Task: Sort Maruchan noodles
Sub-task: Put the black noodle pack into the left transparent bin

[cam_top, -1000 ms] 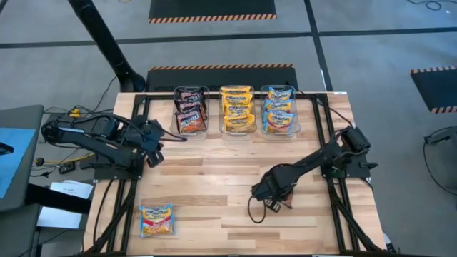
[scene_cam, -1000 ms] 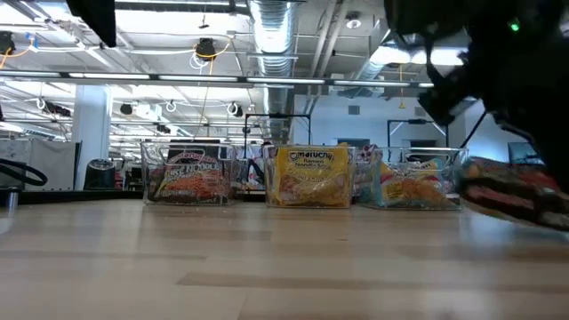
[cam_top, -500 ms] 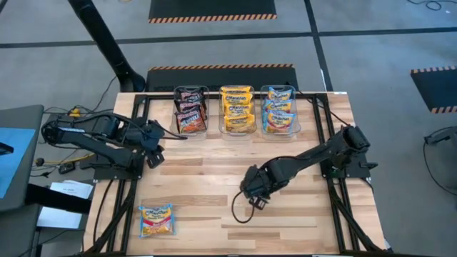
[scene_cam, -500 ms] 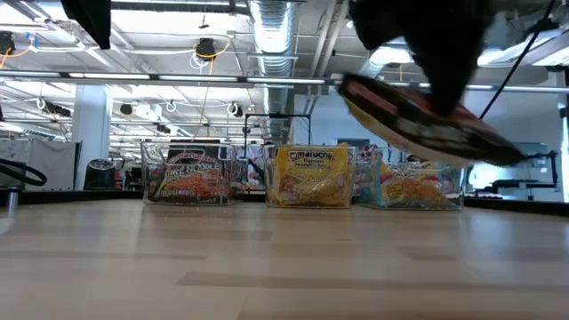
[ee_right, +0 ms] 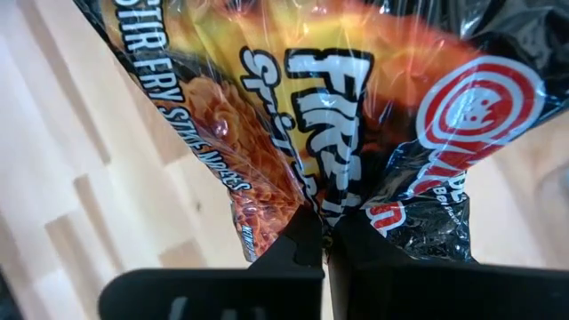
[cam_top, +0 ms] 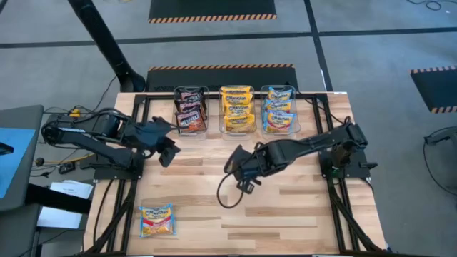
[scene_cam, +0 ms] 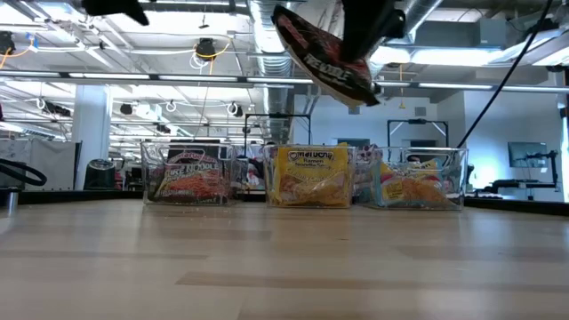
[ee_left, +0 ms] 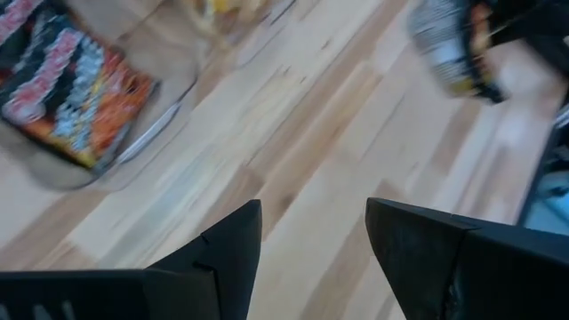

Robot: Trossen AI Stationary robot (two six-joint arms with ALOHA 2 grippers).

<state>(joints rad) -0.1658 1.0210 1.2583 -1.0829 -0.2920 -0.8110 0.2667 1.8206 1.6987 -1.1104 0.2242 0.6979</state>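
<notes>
A blue-yellow packet [cam_top: 156, 220] is lying alone on the near left part of the counter [cam_top: 285, 214]. Farther in, over the counter's middle, the right pincer [cam_top: 239, 165] is pinching a dark red-black packet [scene_cam: 322, 59] between narrowly set fingers and carrying it high above the wood, tilted, its crinkled edge sitting right at the fingertips [ee_right: 302, 238] in the right wrist view. To the left, the left pincer [cam_top: 166, 145] is hanging over the counter's left side with its fingers [ee_left: 222, 258] partly open, gripping nothing. At the far edge three clear tubs are standing in a row: the left tub [cam_top: 191, 113] holding dark red-black packets, the middle tub [cam_top: 237, 110] yellow-orange ones, the right tub [cam_top: 280, 111] blue-yellow ones.
</notes>
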